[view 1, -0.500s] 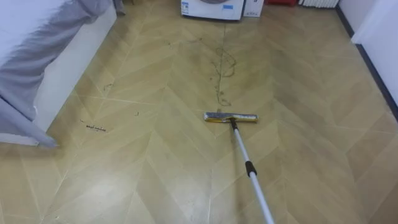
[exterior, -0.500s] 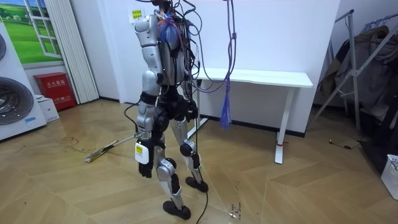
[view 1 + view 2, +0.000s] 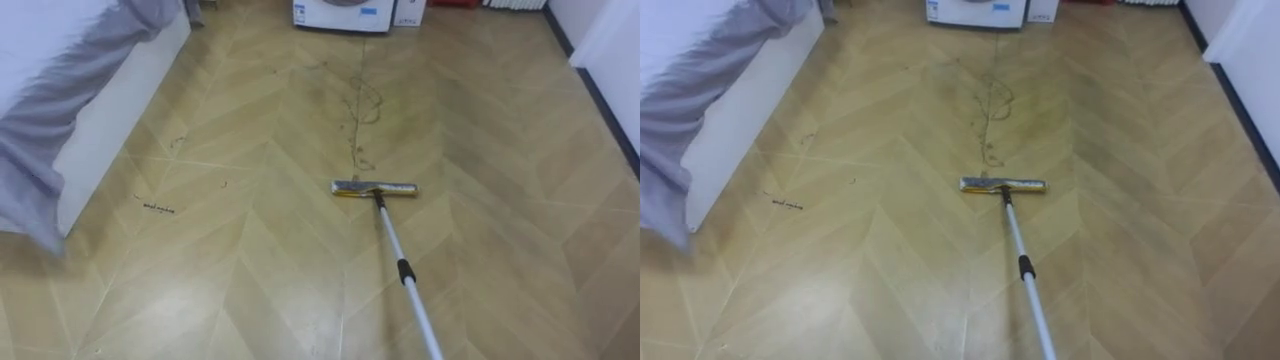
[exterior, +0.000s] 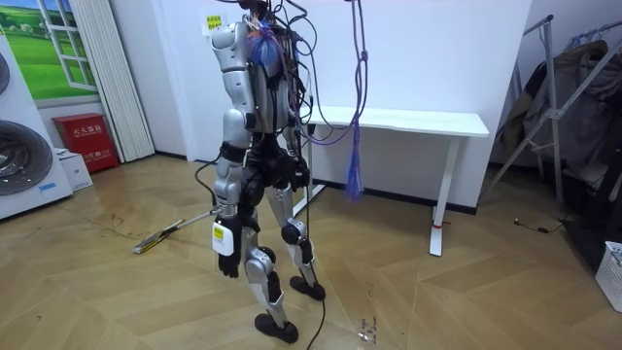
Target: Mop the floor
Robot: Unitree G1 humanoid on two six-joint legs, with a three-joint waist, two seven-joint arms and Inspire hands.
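Yellow-edged mop head (image 3: 374, 188) flat on wood floor (image 3: 250, 270), just below scuff marks (image 3: 360, 105); pole (image 3: 388, 233) looks light, stiff, best gripped above black collar (image 3: 405, 271); left hand (image 4: 226, 261) hangs, state cannot tell

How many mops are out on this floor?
1. The mop lies head-down on the wooden floor ahead of the robot, just short of a dark squiggly stain, pole slanting back to the lower right. Others may be out of sight.
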